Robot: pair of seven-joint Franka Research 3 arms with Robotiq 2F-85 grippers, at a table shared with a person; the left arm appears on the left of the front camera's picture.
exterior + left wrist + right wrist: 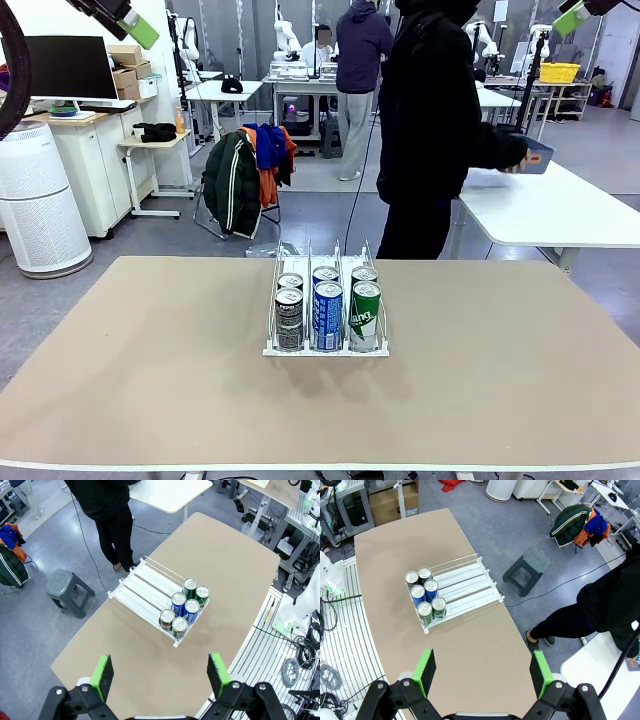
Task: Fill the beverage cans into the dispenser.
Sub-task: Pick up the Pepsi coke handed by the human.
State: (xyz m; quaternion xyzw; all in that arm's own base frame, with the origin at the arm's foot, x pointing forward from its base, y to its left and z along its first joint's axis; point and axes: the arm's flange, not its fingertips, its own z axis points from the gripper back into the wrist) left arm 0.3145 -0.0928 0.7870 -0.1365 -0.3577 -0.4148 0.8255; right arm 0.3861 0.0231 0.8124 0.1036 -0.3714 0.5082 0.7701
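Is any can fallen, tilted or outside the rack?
Nothing stands out. The six cans stand upright in the dispenser, two per lane by colour, all at its front lip. Nothing is spilled on the table.

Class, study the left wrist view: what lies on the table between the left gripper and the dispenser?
Nothing: in the left wrist view, a bare stretch of table lies between the open left gripper and the dispenser.

Lettering on the beverage cans (328,315) is too small to read.
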